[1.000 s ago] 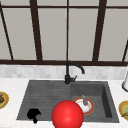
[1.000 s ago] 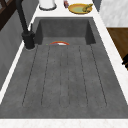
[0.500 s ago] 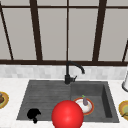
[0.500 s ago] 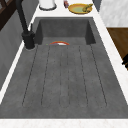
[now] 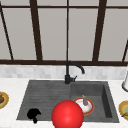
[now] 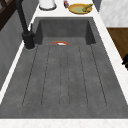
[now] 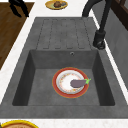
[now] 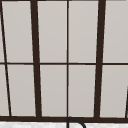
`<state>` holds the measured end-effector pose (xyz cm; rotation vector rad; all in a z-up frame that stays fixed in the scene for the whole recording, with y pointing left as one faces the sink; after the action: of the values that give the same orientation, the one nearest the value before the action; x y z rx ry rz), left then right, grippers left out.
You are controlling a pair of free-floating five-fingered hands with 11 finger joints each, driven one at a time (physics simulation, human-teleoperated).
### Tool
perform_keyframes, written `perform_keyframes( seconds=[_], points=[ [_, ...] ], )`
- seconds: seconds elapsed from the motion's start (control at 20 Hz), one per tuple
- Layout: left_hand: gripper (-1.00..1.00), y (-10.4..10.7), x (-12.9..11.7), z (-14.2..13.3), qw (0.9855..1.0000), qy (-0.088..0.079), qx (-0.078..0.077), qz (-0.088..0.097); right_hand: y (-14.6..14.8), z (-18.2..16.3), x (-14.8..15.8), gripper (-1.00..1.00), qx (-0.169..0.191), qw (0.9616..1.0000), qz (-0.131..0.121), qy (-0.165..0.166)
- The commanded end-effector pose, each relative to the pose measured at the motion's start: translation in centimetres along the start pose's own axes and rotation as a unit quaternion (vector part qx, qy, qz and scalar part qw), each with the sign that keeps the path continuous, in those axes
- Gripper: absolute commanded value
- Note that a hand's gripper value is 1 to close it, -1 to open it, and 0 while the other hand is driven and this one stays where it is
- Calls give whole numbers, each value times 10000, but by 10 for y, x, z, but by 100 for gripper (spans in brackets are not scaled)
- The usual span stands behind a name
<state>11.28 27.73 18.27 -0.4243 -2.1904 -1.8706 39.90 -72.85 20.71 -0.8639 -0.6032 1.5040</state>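
Sink (image 5: pixel 45 95) takes up the middle of the surface, with a red ball (image 5: pixel 67 115) at the lower centre of the frame in front of it. A plate (image 7: pixel 55 82) lies flat on the basin floor and so carries the eggplant (image 7: pixel 78 83), while the left hand (image 5: pixel 33 114) hangs at the draining board's front edge, lower left, touching nothing; I cannot tell how its fingers are set

A white counter (image 5: pixel 15 83) is seen around a grey sink (image 7: pixel 67 37). In the basin a red-rimmed plate (image 7: pixel 58 88) is laid. On the counter, a yellow plate (image 5: pixel 123 108) is set at 3 o'clock, a brown one (image 5: pixel 5 98) at 9 o'clock.
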Motion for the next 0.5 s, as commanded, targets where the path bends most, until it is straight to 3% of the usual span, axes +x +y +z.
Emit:
perform_keyframes(
  seconds=[0.0, 0.1, 0.25, 0.45],
  points=[
    [0, 0, 0, 0, 10000, 0, 0, 0, 13, -10, 17, -100, 355, 9991, 219, 120],
    [0, 0, 0, 0, 10000, 0, 0, 0, 17, -11, 12, -100, 267, 9996, 111, 67],
    [0, 0, 0, 0, 10000, 0, 0, 0, 45, -22, 21, -100, 229, 9992, 250, 195],
    [0, 0, 0, 0, 10000, 0, 0, 0, 66, -40, 27, -100, 193, 9995, 205, 164]
  ],
)
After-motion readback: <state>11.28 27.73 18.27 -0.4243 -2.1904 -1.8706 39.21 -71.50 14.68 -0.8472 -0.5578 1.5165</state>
